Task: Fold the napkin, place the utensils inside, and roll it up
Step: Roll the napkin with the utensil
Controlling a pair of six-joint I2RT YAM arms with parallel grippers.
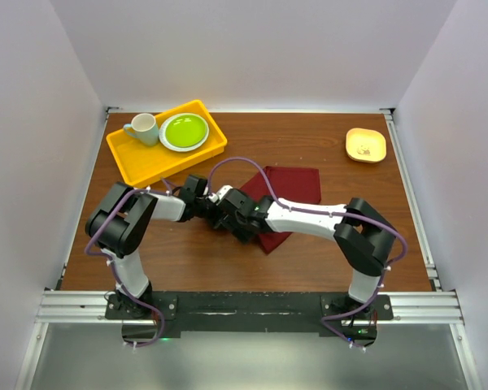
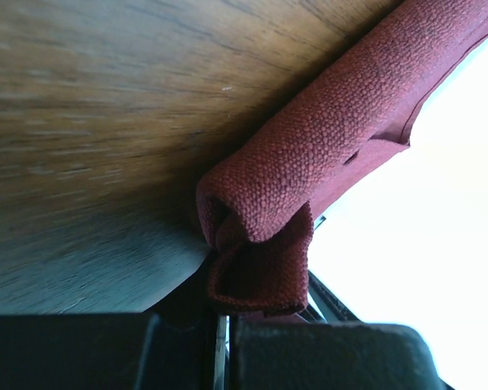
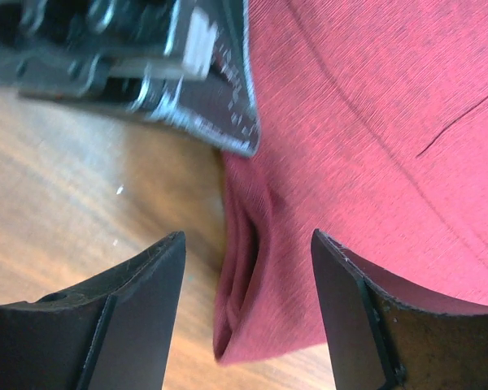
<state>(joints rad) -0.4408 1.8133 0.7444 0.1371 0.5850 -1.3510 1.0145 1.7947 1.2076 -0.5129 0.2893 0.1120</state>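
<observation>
The dark red napkin (image 1: 297, 185) lies mid-table, partly rolled along its left edge. In the left wrist view the rolled edge (image 2: 325, 138) runs away from me, and my left gripper (image 2: 224, 313) is shut on its near end. My left gripper (image 1: 211, 203) meets my right gripper (image 1: 232, 215) at the napkin's left side. In the right wrist view my right gripper (image 3: 248, 276) is open, its fingers (image 3: 138, 301) either side of the napkin's rolled fold (image 3: 252, 268) without touching it. The left gripper's body (image 3: 146, 57) shows just beyond. The fork is hidden.
A yellow tray (image 1: 138, 158) at the back left holds a green plate (image 1: 185, 131) and a pale cup (image 1: 144, 127). A small yellow dish (image 1: 366, 145) sits at the back right. White walls close in the table's sides.
</observation>
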